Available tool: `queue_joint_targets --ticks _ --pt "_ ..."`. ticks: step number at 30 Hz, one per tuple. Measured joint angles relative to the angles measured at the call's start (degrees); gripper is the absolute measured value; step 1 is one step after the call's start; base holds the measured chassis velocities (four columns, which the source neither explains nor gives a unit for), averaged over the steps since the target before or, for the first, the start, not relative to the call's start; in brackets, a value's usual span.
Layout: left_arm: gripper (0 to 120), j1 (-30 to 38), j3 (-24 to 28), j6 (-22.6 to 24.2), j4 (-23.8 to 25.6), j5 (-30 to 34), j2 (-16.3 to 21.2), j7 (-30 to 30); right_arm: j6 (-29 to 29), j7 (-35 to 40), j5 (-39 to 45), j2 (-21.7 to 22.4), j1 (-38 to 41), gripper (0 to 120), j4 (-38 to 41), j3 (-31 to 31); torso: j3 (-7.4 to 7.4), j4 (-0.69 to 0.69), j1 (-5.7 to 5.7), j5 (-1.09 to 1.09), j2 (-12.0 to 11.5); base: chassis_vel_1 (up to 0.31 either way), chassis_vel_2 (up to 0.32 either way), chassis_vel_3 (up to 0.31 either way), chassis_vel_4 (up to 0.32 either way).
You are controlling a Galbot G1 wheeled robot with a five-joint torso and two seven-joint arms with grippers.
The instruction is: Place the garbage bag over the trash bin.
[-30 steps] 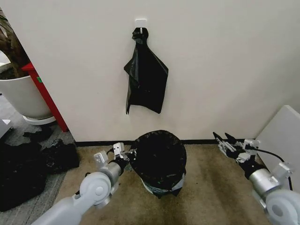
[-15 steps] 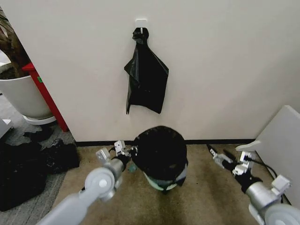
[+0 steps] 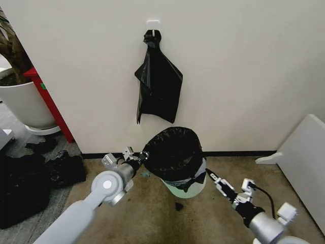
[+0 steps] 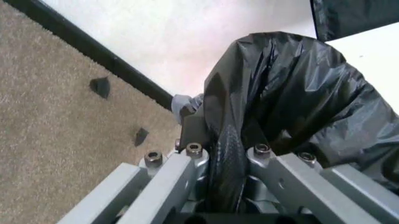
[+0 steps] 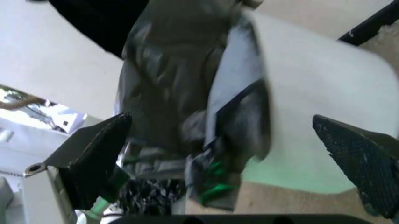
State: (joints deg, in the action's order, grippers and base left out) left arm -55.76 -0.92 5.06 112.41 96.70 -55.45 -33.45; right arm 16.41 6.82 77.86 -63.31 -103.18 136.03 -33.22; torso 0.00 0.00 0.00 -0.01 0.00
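The trash bin (image 3: 187,187) stands on the carpet between both arms, and looks light and easily tipped. The garbage bag (image 3: 172,152) draped over its mouth is thin, limp and slippery, best pinched at the hem. The left gripper (image 3: 140,160) is clamped on that hem at the bin's rim, while the right gripper (image 3: 212,178) reaches low, spread wide and empty, just beside the bin's wall.

Office-like room: carpet (image 3: 132,213), bare wall (image 3: 244,66), potted plant (image 3: 15,86).

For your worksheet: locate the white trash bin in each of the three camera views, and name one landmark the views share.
Head view: trash bin low centre, against the wall.
Left wrist view: a sliver of its rim beside the garbage bag.
Right wrist view: its white wall between the open right gripper's fingers.
Shared landmark: the garbage bag.
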Motion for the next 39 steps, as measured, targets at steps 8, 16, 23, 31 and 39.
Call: queue_joint_targets --ticks 8,16,23,31,39 --pt "5 0.24 0.14 -0.02 0.4 -0.13 -0.05 0.05 -0.02 3.71 -4.86 0.2 1.74 100 -1.04 3.33 0.0 0.0 0.0 0.01 0.0 0.0 0.0 0.0 0.0" --pt "5 0.46 0.17 -0.02 1.42 0.41 0.1 -0.01 -0.38 6.48 -7.24 0.03 2.12 100 -4.25 4.69 0.0 0.0 0.0 0.01 0.0 0.0 0.0 0.0 0.0" --pt "5 0.73 -0.09 -0.03 2.14 1.51 0.24 -0.38 -1.07 4.21 -9.3 -0.16 1.39 100 -8.48 3.78 0.0 -0.01 0.0 0.01 0.0 0.0 0.0 0.0 0.0" --pt "5 0.86 -0.49 0.0 2.59 2.32 0.46 -0.67 -2.63 1.27 -11.81 -0.16 0.49 100 -9.34 2.78 0.0 -0.01 0.0 0.02 0.0 0.0 0.0 0.0 0.0" --pt "5 0.69 0.46 0.52 1.85 -3.72 1.05 1.58 -2.63 0.53 -10.62 -0.73 -3.94 100 -3.97 -1.23 0.0 -0.01 0.0 0.02 0.0 0.0 0.0 0.0 0.0"
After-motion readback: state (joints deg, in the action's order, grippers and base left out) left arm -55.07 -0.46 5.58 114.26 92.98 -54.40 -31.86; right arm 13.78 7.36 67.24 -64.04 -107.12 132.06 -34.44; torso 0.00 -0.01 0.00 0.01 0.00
